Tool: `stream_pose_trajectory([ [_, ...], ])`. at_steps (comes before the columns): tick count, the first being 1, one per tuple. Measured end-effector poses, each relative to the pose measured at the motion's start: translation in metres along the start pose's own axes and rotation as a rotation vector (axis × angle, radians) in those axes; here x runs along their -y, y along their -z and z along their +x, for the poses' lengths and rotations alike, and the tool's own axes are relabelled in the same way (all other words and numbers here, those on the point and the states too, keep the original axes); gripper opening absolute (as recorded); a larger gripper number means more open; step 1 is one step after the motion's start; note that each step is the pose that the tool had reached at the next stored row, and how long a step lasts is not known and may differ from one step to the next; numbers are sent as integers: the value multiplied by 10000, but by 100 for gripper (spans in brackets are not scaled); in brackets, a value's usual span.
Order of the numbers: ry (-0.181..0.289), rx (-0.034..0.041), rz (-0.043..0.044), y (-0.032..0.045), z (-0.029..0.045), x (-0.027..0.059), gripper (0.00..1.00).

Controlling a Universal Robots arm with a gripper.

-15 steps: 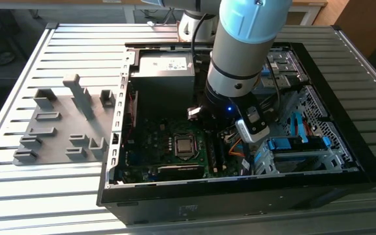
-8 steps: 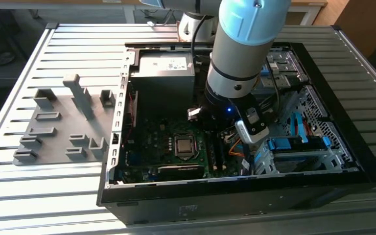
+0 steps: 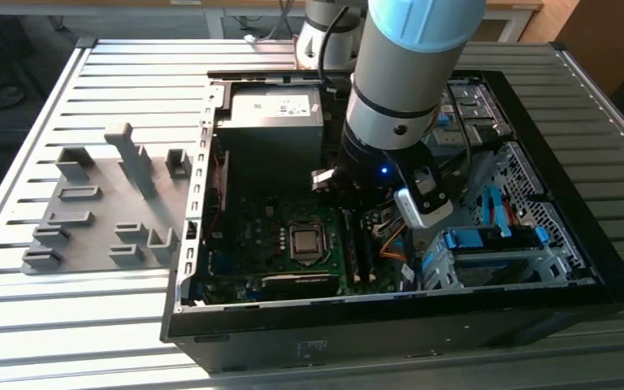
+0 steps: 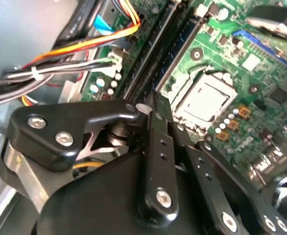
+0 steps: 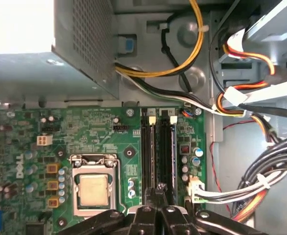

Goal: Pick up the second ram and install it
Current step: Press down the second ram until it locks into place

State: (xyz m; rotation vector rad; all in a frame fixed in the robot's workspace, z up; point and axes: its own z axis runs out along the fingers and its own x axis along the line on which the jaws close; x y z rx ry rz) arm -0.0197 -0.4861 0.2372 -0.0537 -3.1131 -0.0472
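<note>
My gripper (image 5: 158, 192) is low inside the open computer case (image 3: 572, 268), over the two ram slots (image 5: 151, 152) beside the processor socket (image 5: 93, 188). Its black fingers (image 4: 155, 110) are pressed together with nothing showing between them. A thin blue edge, the ram (image 5: 173, 152), stands seated along one slot, and it also appears as the ram (image 4: 182, 41) in the second wrist view. I cannot tell whether the fingertips touch it. In the exterior view the gripper shows below the arm.
A grey power supply (image 3: 274, 122) sits at the case's far end. Bundled cables (image 5: 241, 105) run beside the slots, close to the fingers. Drive bays with blue latches (image 3: 486, 236) fill the exterior view's right. Grey holder blocks (image 3: 106, 203) stand on the slatted table outside the case.
</note>
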Motion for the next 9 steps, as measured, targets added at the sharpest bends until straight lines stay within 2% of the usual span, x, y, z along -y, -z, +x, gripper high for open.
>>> stream_pose_trajectory([
  [9, 0, 0, -3, 0, 0, 0, 11],
])
